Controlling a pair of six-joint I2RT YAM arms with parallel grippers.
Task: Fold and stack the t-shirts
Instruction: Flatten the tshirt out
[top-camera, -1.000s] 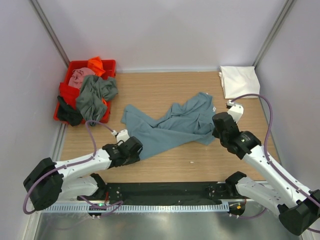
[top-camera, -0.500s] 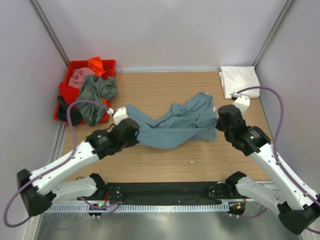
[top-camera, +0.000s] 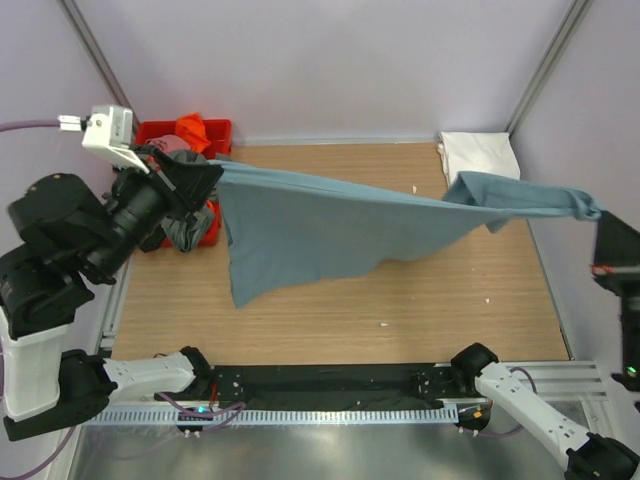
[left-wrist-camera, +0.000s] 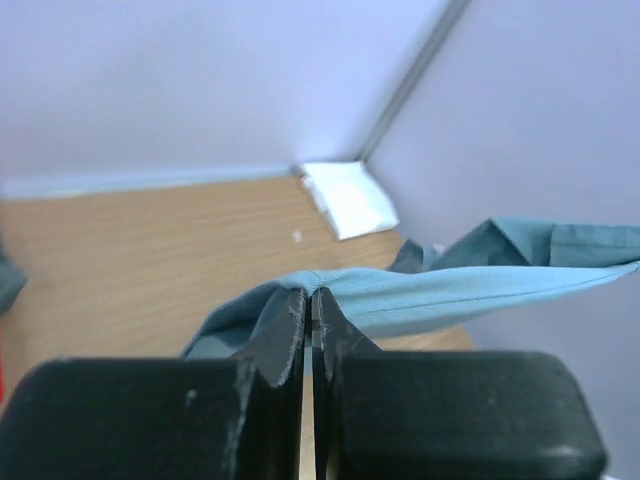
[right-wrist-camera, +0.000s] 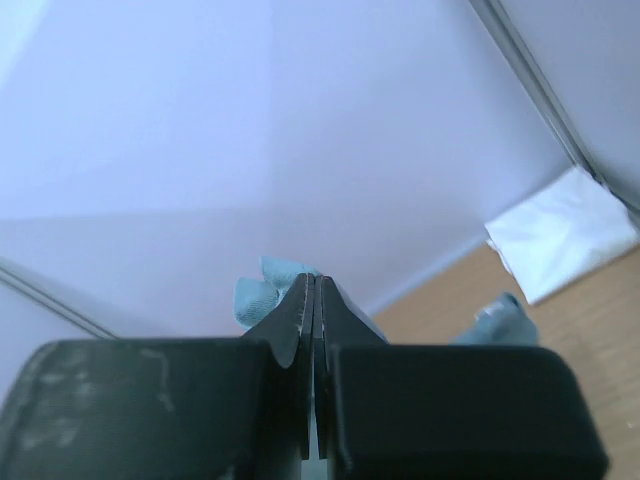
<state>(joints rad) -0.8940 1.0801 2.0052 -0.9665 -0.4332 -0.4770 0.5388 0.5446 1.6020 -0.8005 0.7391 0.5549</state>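
Observation:
The dusty teal-blue t-shirt (top-camera: 330, 225) hangs stretched in the air above the table between both grippers. My left gripper (top-camera: 210, 172) is raised high at the left and shut on one end of it; the left wrist view shows the jaws (left-wrist-camera: 310, 300) pinching the cloth (left-wrist-camera: 470, 290). My right gripper (top-camera: 598, 215) is raised at the right edge and shut on the other end; a tuft of the cloth (right-wrist-camera: 262, 295) shows beyond its jaws (right-wrist-camera: 314, 290). A folded white t-shirt (top-camera: 478, 160) lies at the back right corner, and it also shows in the left wrist view (left-wrist-camera: 350, 198) and the right wrist view (right-wrist-camera: 560, 235).
A red plastic tub (top-camera: 205, 130) at the back left holds grey-green (top-camera: 185, 232), pink and orange (top-camera: 192, 128) shirts, partly hidden behind my left arm. Walls enclose the wooden table (top-camera: 330, 310) on three sides.
Both arms have lifted high and pulled apart. The teal-blue shirt has gone from a crumpled heap on the table to hanging stretched in the air between them.

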